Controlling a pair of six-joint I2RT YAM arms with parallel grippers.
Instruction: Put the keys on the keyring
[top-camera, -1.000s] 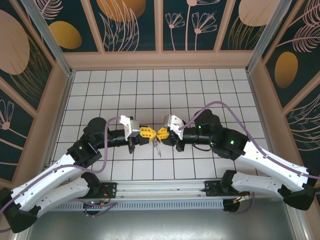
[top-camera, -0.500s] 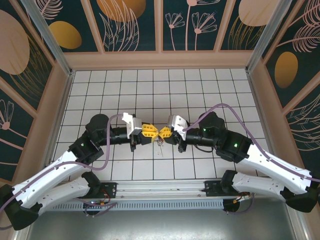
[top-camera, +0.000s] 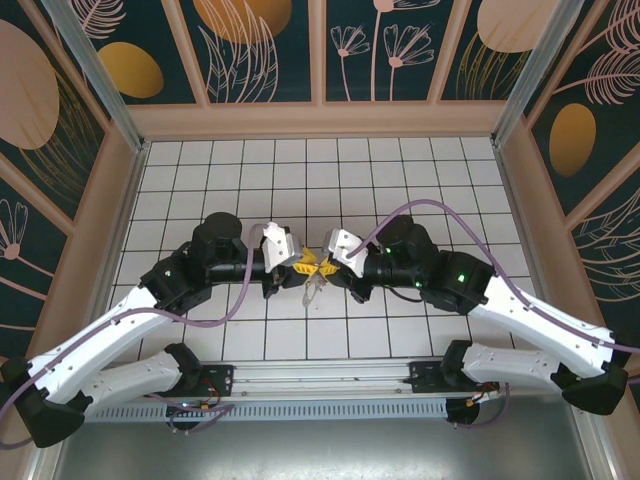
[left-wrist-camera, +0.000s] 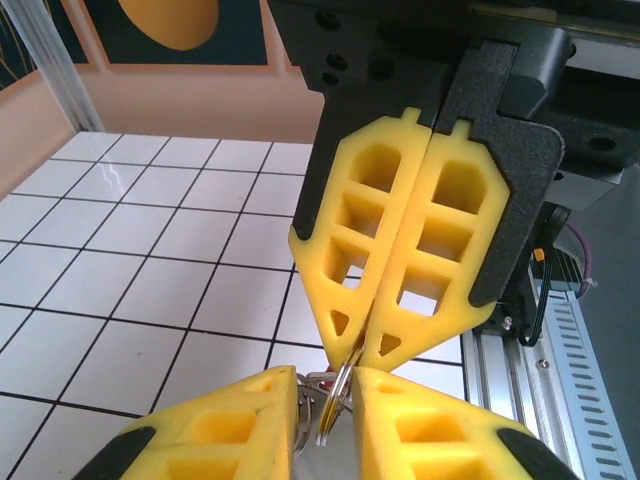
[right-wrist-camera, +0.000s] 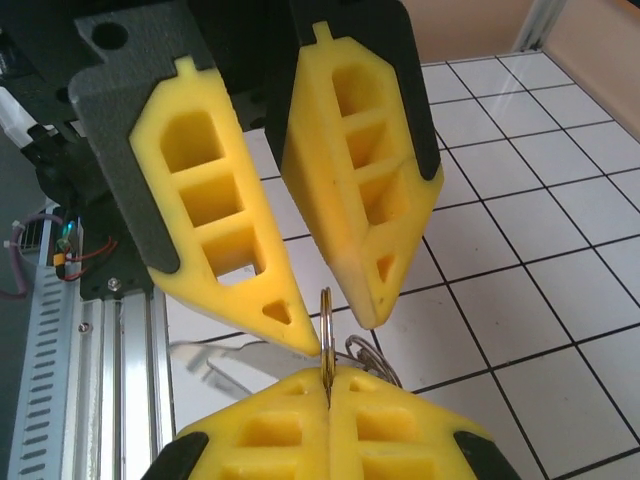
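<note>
The keyring (right-wrist-camera: 326, 318) is a thin metal split ring seen edge-on, standing upright out of my right gripper (right-wrist-camera: 328, 380), which is shut on its lower part. My left gripper (right-wrist-camera: 335, 325) faces it tip to tip, and its jaws stand slightly apart with the ring between them. From the left wrist, the keyring (left-wrist-camera: 338, 400) hangs between the left gripper (left-wrist-camera: 328, 388) fingers, loose, below the shut right gripper (left-wrist-camera: 357, 355). A flat silvery key (right-wrist-camera: 225, 365) and small wire rings (right-wrist-camera: 372, 357) lie beneath. From above, both grippers meet mid-table and the key (top-camera: 315, 291) dangles below them.
The white tiled floor (top-camera: 300, 180) is walled on three sides by tan panels (top-camera: 320, 118). A metal rail (top-camera: 320, 385) with both arm bases runs along the near edge. Purple cables (top-camera: 420, 212) loop over the arms.
My left gripper's jaws have parted slightly from shut. Both grippers have drawn closer together over the same spot, and the left arm's elbow has swung up and to the right.
</note>
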